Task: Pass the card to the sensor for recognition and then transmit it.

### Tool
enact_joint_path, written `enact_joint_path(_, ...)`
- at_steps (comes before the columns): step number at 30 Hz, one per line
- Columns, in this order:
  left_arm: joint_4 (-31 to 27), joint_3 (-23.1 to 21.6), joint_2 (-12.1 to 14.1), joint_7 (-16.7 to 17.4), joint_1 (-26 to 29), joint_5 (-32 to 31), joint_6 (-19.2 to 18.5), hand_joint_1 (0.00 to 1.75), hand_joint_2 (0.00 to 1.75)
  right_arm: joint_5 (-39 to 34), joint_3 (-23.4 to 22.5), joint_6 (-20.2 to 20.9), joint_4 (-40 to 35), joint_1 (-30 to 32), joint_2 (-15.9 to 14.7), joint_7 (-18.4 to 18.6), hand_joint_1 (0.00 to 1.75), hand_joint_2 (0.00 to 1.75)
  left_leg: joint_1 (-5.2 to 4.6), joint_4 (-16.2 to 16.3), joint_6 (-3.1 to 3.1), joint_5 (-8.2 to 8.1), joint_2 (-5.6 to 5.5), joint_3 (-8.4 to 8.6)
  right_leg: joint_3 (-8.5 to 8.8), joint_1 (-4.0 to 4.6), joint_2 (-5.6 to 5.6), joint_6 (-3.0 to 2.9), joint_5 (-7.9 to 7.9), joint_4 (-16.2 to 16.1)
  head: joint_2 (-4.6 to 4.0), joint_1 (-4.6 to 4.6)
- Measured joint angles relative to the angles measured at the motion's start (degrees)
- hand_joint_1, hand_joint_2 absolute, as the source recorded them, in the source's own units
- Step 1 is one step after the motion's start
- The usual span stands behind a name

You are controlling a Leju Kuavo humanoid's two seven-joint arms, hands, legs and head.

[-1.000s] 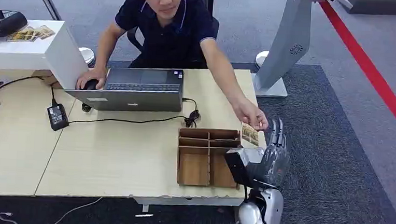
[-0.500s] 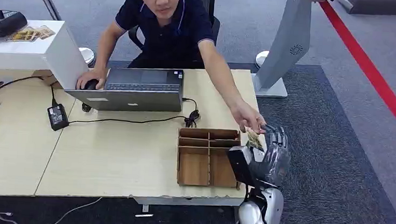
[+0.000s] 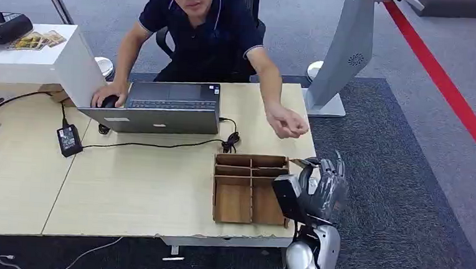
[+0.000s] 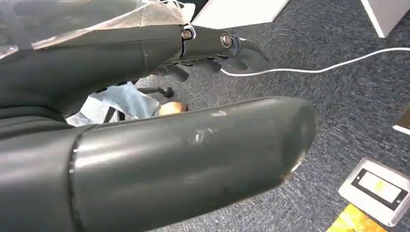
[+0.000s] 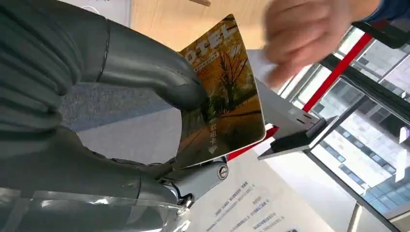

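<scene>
The card (image 5: 223, 92), printed with orange autumn trees, is pinched between the thumb (image 5: 145, 65) and fingers of my right hand (image 3: 319, 188). That hand is raised just off the table's right front corner, beside the wooden organiser (image 3: 248, 188). In the head view the card (image 3: 300, 161) shows edge-on above the hand. The person's hand (image 3: 287, 122) hovers over the table, apart from the card. The grey sensor stand (image 3: 348, 54) rises behind the table's right end. My left hand (image 4: 193, 154) hangs over the carpet with its fingers apart, holding nothing.
A person sits behind the table at an open laptop (image 3: 162, 105) with a charger and cable (image 3: 70, 140). A white box (image 3: 40, 57) stands at the back left. A red floor line (image 3: 450, 91) runs beside the dark carpet on the right. A floor socket (image 4: 377, 188) lies below the left hand.
The person placed the card in my right hand, let go and pulled their hand back towards the laptop. My fingers closed on the card.
</scene>
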Motion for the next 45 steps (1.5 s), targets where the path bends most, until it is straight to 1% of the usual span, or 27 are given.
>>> enact_joint_path(12, 0.00, 0.00, 0.00, 0.26, 0.00, 0.26, 0.13, 0.00, 0.00, 0.44, -0.26, 0.00, 0.46, 0.02, -0.09, 1.20, 1.75, 1.75, 0.00, 0.00, 0.00, 0.00, 0.00, 0.01, -0.02, 0.00, 0.00, 0.00, 0.00, -0.01, 0.00, 0.00)
enact_joint_path(16, 0.00, 0.00, 0.00, 0.37, 0.01, 0.44, 0.13, 0.00, 0.00, 2.06, -0.92, 0.00, 1.38, 0.15, -0.15, 1.97, 1.75, 1.75, 0.00, 0.00, 0.00, 0.00, 0.01, 0.01, -0.03, 0.00, 0.00, 0.00, 0.00, -0.01, 0.00, 0.00)
enact_joint_path(21, 0.00, 0.00, 0.00, 0.41, -0.01, 0.81, 0.15, 0.00, 0.00, 4.57, -3.01, 0.02, 4.04, 0.18, -0.44, 2.88, 1.75, 1.75, 0.00, 0.00, 0.00, 0.00, 0.01, 0.02, -0.03, 0.00, 0.01, 0.00, 0.00, -0.02, 0.00, 0.00)
enact_joint_path(28, 0.00, 0.00, 0.00, 0.74, 0.00, 1.22, 0.37, 0.00, 0.00, 8.13, -8.54, 0.02, 10.03, 0.29, -0.70, 1.97, 1.75, 1.75, 0.00, 0.00, 0.00, -0.01, 0.01, 0.01, -0.03, 0.00, 0.01, 0.00, 0.00, -0.03, 0.00, 0.00)
enact_joint_path(33, 0.00, 0.00, 0.00, 0.94, 0.00, 1.25, 0.37, 0.00, 0.00, 9.12, -11.37, 0.00, 12.92, 0.39, -0.66, 1.84, 1.75, 1.75, 0.00, 0.00, 0.00, -0.01, 0.01, 0.01, -0.03, 0.00, 0.01, 0.00, 0.00, -0.02, 0.00, 0.00)
enact_joint_path(39, 0.00, 0.00, 0.00, 0.94, 0.00, 1.29, 0.66, 0.00, 0.00, 9.51, -13.03, 0.00, 15.32, 0.33, -0.59, 1.84, 1.75, 1.75, 0.00, 0.00, 0.00, 0.00, 0.01, 0.01, -0.02, 0.00, 0.01, 0.00, 0.00, -0.02, 0.02, 0.00)
enact_joint_path(45, 0.00, 0.00, 0.00, 0.98, 0.01, 1.29, 0.70, 0.00, 0.00, 9.53, -13.49, -0.02, 16.39, -0.12, -0.48, 1.55, 1.75, 1.75, 0.00, 0.00, 0.00, 0.00, 0.02, 0.04, 0.01, 0.00, 0.01, 0.00, 0.00, -0.02, 0.02, 0.00)
